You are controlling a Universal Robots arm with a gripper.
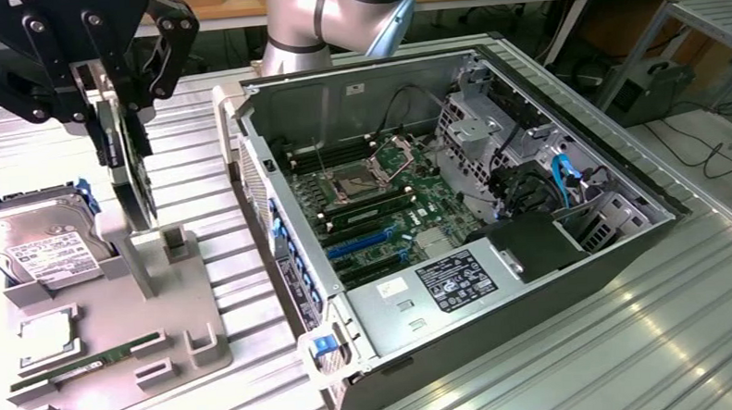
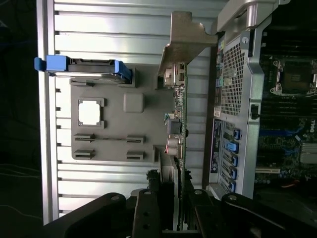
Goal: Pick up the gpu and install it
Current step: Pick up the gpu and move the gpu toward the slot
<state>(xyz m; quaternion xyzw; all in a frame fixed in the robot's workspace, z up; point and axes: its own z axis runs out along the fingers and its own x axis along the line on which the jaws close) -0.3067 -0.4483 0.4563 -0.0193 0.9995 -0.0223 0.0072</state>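
Wrist view: the two black fingers (image 2: 144, 212) are closed on the gpu (image 2: 181, 130), one against each flat face. They pinch the card near one end, so it shows edge-on as a thin green strip running away from them. Its silver bracket (image 2: 185, 34) is at the end farthest from the fingers, bent over past the board's edge. In the exterior view the grip is on the upper part of the card, which hangs upright and narrow below the fingers. Its lower end reaches the tall post of the grey holder (image 1: 160, 307), and I cannot tell whether it is clear of that post. The holder lies flat on the ribbed metal tabletop (image 1: 667, 321). It also carries a hard drive (image 1: 41, 242) with blue rails, leaning in its slot, a square processor chip (image 1: 45, 335) in a recess, and a narrow memory stick (image 1: 91, 361) resting in small brackets. Just beside the holder, on the exterior view's right, a computer case (image 1: 325, 105) lies on its side with the panel off and its motherboard (image 1: 379, 200) facing up. The gpu is over the holder, apart from the case. The grey robot arm (image 1: 321, 22) rises behind the case.
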